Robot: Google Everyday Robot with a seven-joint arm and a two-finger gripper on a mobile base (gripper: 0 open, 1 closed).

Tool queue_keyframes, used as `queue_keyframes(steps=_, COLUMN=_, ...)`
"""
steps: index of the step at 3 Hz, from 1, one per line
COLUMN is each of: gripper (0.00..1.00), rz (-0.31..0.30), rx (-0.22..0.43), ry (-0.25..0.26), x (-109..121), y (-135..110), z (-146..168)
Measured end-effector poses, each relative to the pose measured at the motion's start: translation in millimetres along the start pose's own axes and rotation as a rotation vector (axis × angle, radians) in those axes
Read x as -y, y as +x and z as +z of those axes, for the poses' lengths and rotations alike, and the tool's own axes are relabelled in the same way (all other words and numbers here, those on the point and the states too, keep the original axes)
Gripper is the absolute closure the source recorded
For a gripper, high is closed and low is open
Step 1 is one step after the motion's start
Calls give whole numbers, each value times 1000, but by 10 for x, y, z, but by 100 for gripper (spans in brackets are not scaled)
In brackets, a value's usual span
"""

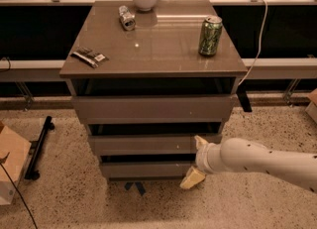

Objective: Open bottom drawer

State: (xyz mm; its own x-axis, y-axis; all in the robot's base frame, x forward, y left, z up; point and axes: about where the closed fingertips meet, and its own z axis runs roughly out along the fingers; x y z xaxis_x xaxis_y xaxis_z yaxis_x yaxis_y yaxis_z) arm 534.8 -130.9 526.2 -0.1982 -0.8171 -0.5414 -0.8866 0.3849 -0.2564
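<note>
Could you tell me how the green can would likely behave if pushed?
Standing tall and narrow, the green can would probably tip, then roll. The glossy cabinet top may let it slide. The gripper is down by the bottom drawer.
</note>
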Motion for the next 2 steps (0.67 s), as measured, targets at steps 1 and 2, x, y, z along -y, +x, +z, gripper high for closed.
queue_keyframes(steps=1, gripper=0, rz=55, rx=39, ry=-21, x=-22, y=154, z=203)
queue_keyframes(steps=2, gripper=0, rz=131, rx=103, ry=-47, x=-16, y=353, z=467)
